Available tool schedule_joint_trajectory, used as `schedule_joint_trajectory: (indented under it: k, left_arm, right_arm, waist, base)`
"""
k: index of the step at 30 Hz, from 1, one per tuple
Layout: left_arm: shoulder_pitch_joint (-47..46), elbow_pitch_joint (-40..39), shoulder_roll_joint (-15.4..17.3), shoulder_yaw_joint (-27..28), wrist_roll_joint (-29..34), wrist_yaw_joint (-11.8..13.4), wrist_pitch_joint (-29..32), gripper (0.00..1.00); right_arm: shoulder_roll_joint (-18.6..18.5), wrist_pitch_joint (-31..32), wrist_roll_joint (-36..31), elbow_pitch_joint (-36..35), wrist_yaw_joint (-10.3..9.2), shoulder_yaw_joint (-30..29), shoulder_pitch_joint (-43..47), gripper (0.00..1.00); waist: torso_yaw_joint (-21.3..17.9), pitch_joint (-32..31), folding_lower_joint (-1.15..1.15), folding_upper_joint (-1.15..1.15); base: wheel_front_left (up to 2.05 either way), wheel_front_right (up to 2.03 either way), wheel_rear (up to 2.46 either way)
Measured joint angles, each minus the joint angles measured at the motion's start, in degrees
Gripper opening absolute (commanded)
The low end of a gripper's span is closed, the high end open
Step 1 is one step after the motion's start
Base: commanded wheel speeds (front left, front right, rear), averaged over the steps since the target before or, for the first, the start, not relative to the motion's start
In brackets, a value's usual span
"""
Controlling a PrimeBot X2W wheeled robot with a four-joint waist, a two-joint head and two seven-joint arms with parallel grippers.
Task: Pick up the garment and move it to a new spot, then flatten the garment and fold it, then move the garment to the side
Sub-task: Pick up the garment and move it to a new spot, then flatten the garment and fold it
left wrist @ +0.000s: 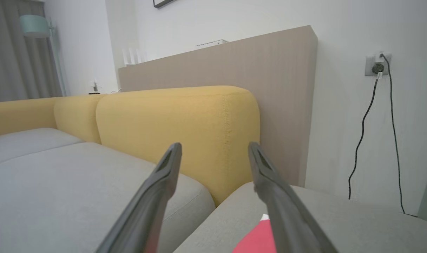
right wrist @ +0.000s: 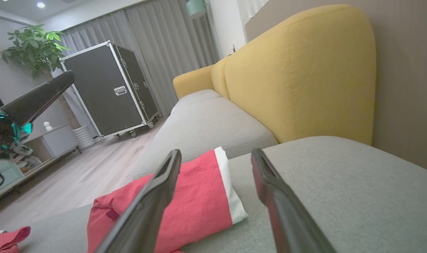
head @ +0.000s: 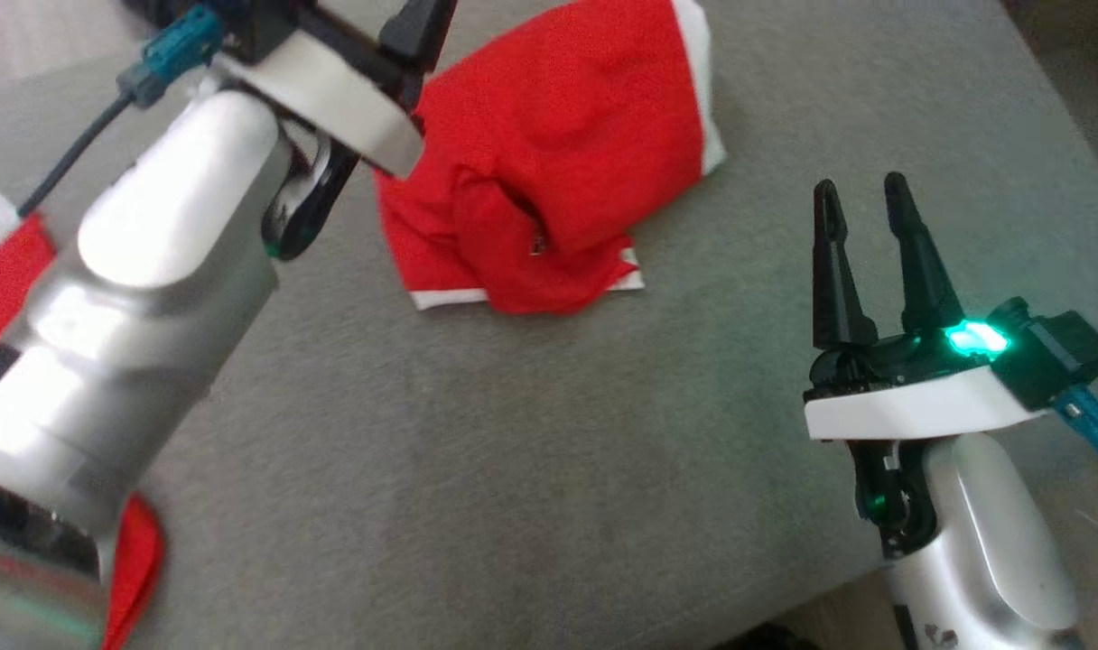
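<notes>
A: Where's garment?
B: Bunched on grey seat; L gripper over its edge, fingers wide, empty; R gripper wide too, parked beside, prob. ready to flatten.

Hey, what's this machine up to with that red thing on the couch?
A two-armed robot is working on a red garment with white trim, which lies bunched and loosely folded on the grey cushion. Its left pincer hangs by the garment's left edge, open and holding nothing. The right pincer is also open, off to the right and clear of the cloth. Nothing is gripped at this moment.
</notes>
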Motion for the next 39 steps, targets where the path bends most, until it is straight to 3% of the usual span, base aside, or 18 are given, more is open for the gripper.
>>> schedule_joint_trajectory:
  k: [7, 15, 19, 24, 28, 32, 39]
  left_arm:
    - [11.01, -4.89, 2.02, 8.65, 2.46, 0.45, -0.14, 1.00]
    - [34.03, -12.91, 2.58, 18.71, 7.79, 2.81, -0.23, 1.00]
    - [44.81, -16.39, 0.86, 23.86, 10.88, 3.97, -0.23, 1.00]
    - [55.58, -20.46, -3.96, 30.52, 13.25, 3.97, -0.23, 1.00]
    - [58.50, -20.94, -6.51, 33.96, 15.59, 2.13, -0.23, 1.00]
    - [58.45, -20.62, -8.87, 35.75, 18.34, -0.22, -0.23, 1.00]
    - [57.89, -19.25, -10.59, 36.89, 20.11, -1.69, -0.23, 1.00]
  right_arm:
    - [0.01, -0.04, -3.28, 1.60, 0.00, -1.94, 0.34, 1.00]
    - [0.02, -0.04, -7.36, 5.09, 0.00, -2.05, 5.43, 1.00]
    - [0.02, -0.04, -9.01, 7.26, 0.00, -2.13, 7.68, 1.00]
    - [0.03, -0.04, -10.02, 9.25, 0.00, -2.26, 9.88, 1.00]
    - [0.04, -0.04, -11.34, 10.07, 0.00, -2.03, 9.85, 1.00]
    - [0.04, -0.04, -15.21, 15.29, 0.00, -1.81, 8.24, 1.00]
    - [0.02, -0.04, -21.69, 26.58, 0.00, -3.41, 1.66, 1.00]
  waist:
    - [6.83, -2.85, -0.01, 0.00]
    - [14.88, -8.77, -0.02, 0.00]
    - [18.14, -11.98, -0.03, 0.00]
    - [21.57, -14.71, -0.03, 0.00]
    - [23.63, -15.47, -0.03, 0.00]
    - [25.48, -14.76, -0.02, 0.00]
    - [27.80, -12.93, -0.01, 0.00]
  base:
    - [0.00, 0.00, 0.00]
    - [0.00, 0.00, 0.00]
    - [0.00, 0.00, 0.00]
    - [0.00, 0.00, 0.00]
    - [0.00, 0.00, 0.00]
    - [0.00, 0.00, 0.00]
    - [0.00, 0.00, 0.00]
